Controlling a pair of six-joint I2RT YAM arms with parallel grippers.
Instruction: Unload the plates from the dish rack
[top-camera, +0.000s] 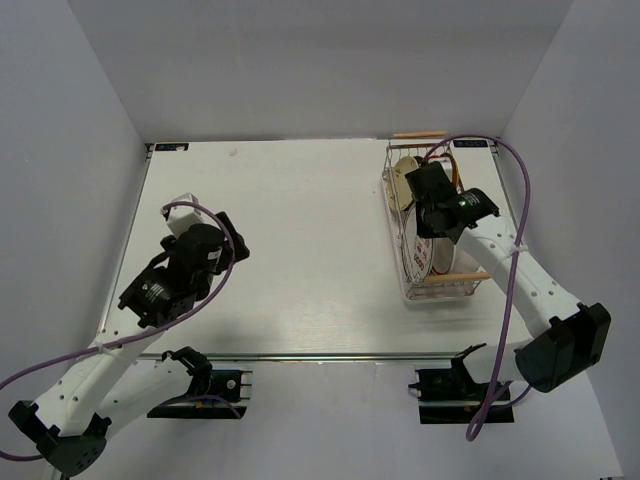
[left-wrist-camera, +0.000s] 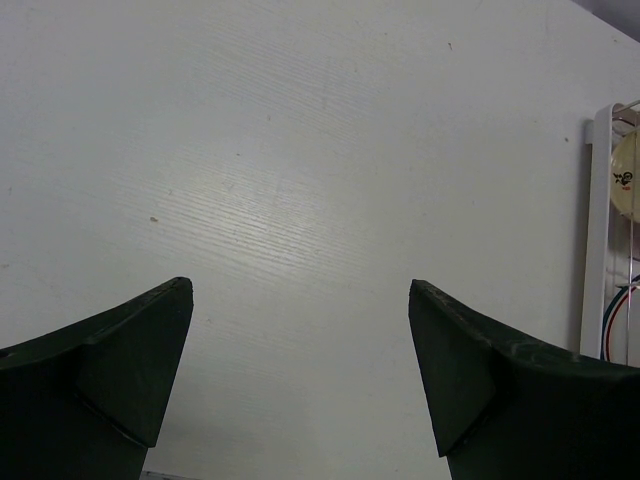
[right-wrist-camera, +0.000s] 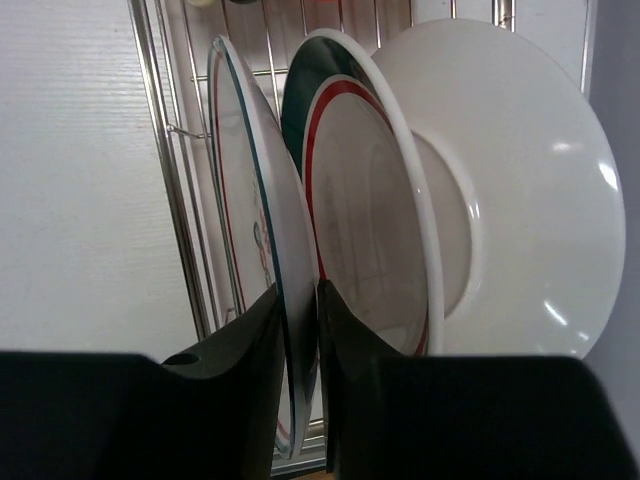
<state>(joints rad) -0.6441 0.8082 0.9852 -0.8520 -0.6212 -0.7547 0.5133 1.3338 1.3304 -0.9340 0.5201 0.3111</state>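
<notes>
Here the right hand (right-wrist-camera: 300, 300) stands inside the dish rack (right-wrist-camera: 163, 150), at the far right of the surface (left-wrist-camera: 300, 150). Its two fingers pinch the rim of the teal-lined plate (right-wrist-camera: 250, 170), one finger on each face. This plate stands on edge. Just beside it stand a green-rimmed plate (right-wrist-camera: 350, 190) and a white plate (right-wrist-camera: 520, 180), and the right finger sits in the narrow gap between the first two plates. The left hand (left-wrist-camera: 300, 290) hangs wide spread over the surface and holds nothing. To do this step well, I think the lift should go slowly, along the plate's own plane, so that the rim leaves the wires without dragging the neighbour. The grip is only on the edge, so the plate may swing. It needs a firm hold and no sudden turn until it is out of the rack.
</notes>
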